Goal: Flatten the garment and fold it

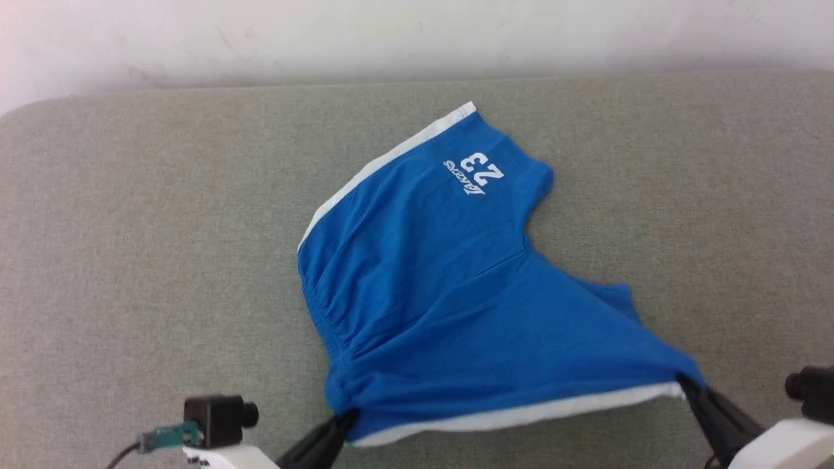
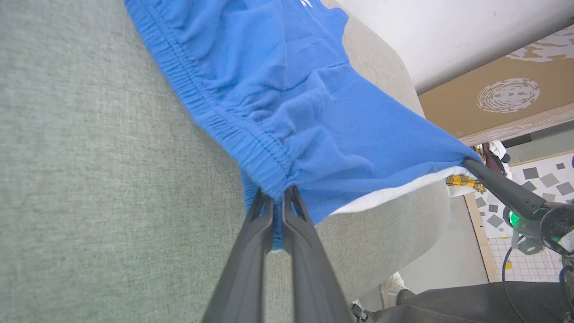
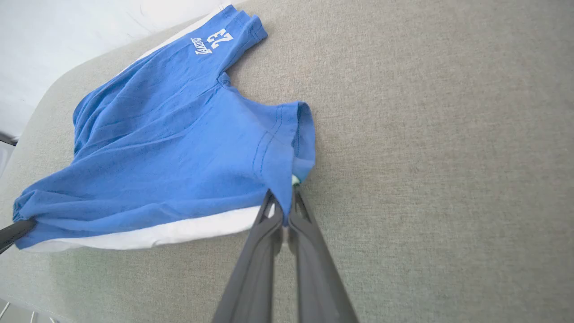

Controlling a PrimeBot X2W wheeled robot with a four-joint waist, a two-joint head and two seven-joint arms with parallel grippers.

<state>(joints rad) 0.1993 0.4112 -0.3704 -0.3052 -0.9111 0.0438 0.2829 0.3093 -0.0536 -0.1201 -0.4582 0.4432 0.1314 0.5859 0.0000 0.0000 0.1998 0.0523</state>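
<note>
A broad table (image 1: 130, 228), padded in grey-green woven cloth with rounded corners, stands in front of me, with a pale wall (image 1: 391, 32) behind its far edge. On it lies the garment (image 1: 443, 293), a pair of bright royal-blue soft shorts. It sits about midway between the table's left and right edges and reaches from near the far edge back to the near edge. One leg points toward the far edge and lies flat, while the other runs toward the near right. The near side of the shorts, with its white side stripe (image 1: 521, 413), is stretched in a straight, taut line along the near edge between the two arms. The gathered elastic waistband (image 2: 233, 139) runs down the left side of the cloth, puckered where it draws in to the held corner. The left gripper (image 2: 276, 199) has its two long dark fingers pressed together on the near end of that waistband, pinching the bunched blue cloth. The right gripper (image 3: 283, 199) has its fingers closed tight as well, pinching the corner of the near leg's hem where the blue meets the white stripe. Smallest of all, a white print (image 1: 474, 174) showing "23" beside a script word sits on the far leg close to its hem, upside down from the robot's side.
</note>
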